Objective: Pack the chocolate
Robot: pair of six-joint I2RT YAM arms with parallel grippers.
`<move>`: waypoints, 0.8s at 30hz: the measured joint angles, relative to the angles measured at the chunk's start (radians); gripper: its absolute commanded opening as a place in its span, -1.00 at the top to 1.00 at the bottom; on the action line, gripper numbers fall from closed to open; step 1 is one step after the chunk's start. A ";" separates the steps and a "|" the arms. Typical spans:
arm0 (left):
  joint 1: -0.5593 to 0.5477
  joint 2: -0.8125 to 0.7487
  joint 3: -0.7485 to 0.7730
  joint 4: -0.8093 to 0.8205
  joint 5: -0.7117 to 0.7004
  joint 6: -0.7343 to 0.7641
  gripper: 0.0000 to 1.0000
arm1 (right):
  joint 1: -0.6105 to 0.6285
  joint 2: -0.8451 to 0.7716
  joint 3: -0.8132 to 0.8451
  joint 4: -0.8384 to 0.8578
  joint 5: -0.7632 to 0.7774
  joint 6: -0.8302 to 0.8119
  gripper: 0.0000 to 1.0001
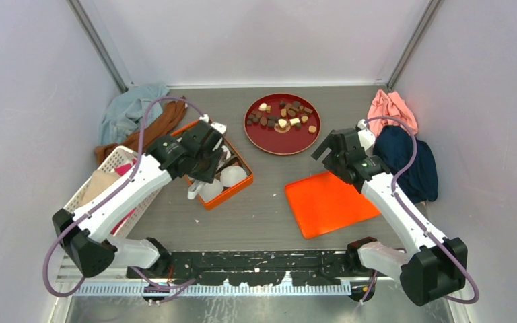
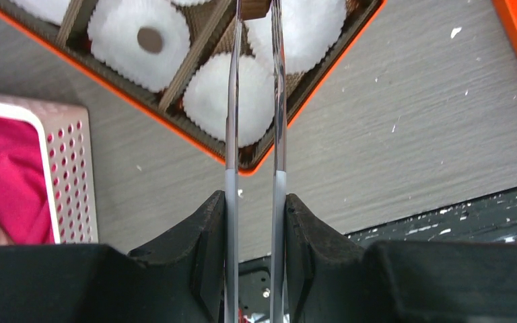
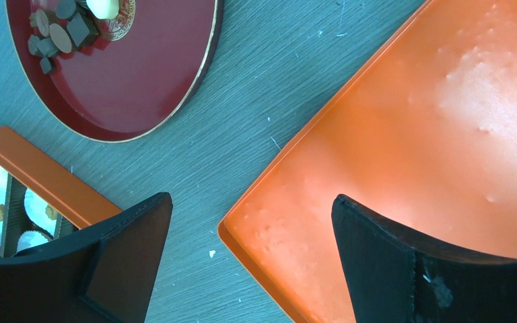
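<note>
**Left pincer.** The left pincer (image 2: 255, 13) has its two thin clear blades drawn nearly together. A small brown chocolate piece (image 2: 256, 7) shows between the tips at the frame edge and appears to be pinched there. The tips hang over the white paper cups (image 2: 242, 101) in the orange box (image 1: 232, 190), which is split by cardboard dividers. One neighbouring cup already holds a dark round piece (image 2: 150, 40). The cup directly under the blades looks empty.

**Right pincer.** The right pincer (image 3: 252, 200) is spread wide and carries nothing. It hovers above the tabletop (image 3: 269, 87) between the red plate (image 3: 141, 87) and the orange lid (image 3: 410, 134).

**Task item.** Most of the chocolate (image 1: 283, 114) lies loose on the red plate, well apart from the box.

**Step in hand.** Judged as placement: one piece is being delivered to a cup.

**Next move.** Lower the blades into the empty cup, clear of the dividers. Part them only slightly so that the piece drops. Lift straight up, so the light cup is not dragged out.
</note>
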 measured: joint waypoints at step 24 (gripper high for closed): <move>0.002 -0.050 -0.143 -0.145 0.014 -0.311 1.00 | 0.000 0.037 0.000 0.032 -0.030 0.000 -0.87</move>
